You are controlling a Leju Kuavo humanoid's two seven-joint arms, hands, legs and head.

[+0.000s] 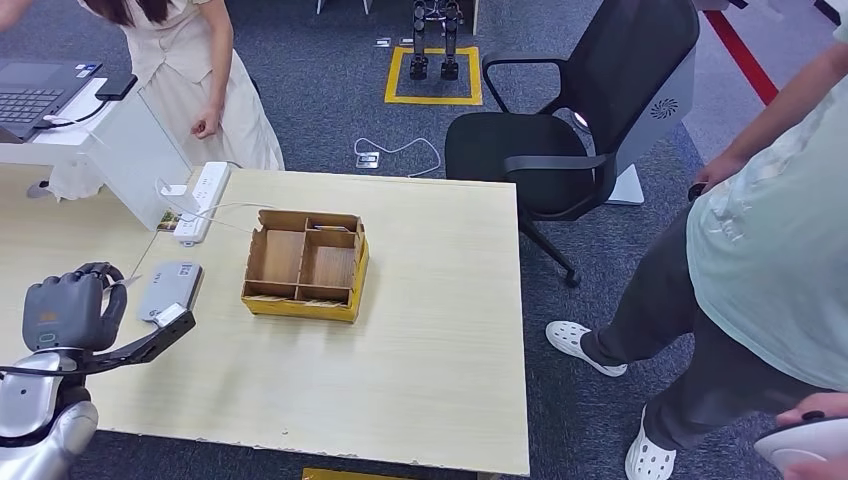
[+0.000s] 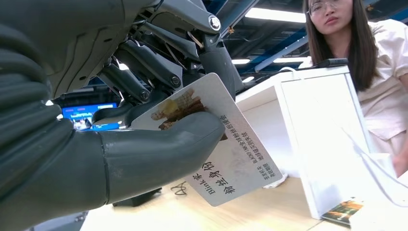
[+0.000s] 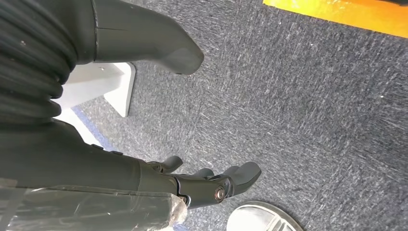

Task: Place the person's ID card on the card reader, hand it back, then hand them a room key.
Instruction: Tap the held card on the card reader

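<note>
Currently the left hand (image 2: 144,139) pinches the ID card (image 2: 226,144) between thumb and fingers at the head view's lower left, just beside the grey card reader (image 1: 170,288). Best lowered flat, centred on the reader's top, grip kept until it rests. The right hand (image 3: 192,185) hangs with fingers loosely apart, holding nothing.

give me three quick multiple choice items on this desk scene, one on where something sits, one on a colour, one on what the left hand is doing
1. Where is the grey card reader?
A. inside the wooden tray
B. on the table between the left hand and the tray
C. on the black chair

2. What colour is the floor marking around the robot feet in the distance?
A. yellow
B. green
C. white

3. What is the left hand doing?
A. resting flat and empty
B. pressing the power strip
C. holding the ID card

Answers:
1 B, the reader lies on the table left of the wooden tray.
2 A, the square floor marking is yellow.
3 C, thumb and fingers pinch the ID card.
</note>
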